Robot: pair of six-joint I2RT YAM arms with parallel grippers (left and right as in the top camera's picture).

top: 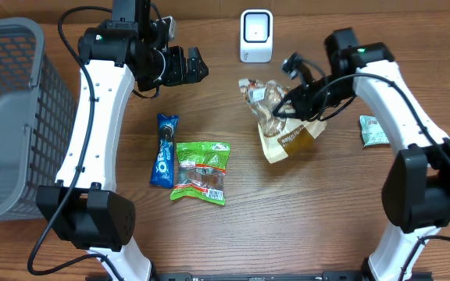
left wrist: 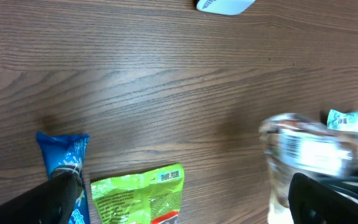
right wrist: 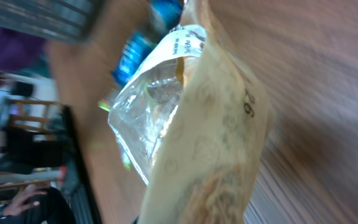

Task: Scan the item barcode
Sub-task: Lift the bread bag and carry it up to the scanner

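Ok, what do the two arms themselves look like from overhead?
Both the left arm and the right arm have white link shells, black joint housings and black cables running alongside. The fingers are black. A small green light shows on the right arm's upper housing.

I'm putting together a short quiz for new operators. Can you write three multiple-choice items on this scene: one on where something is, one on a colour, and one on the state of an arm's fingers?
1. Where does the white scanner stand?
A. At the far edge of the table
B. In the basket
C. At the near edge

2. What colour is the snack packet beside the blue cookie pack?
A. Red
B. Black
C. Green

3. What are the right arm's fingers doing?
A. Spread over bare wood
B. Shut on the clear-and-tan bag
C. Out of view

Key:
1. A, because the overhead view shows it at the far edge.
2. C, because its wrapper is bright green.
3. B, because they are closed on the bag.
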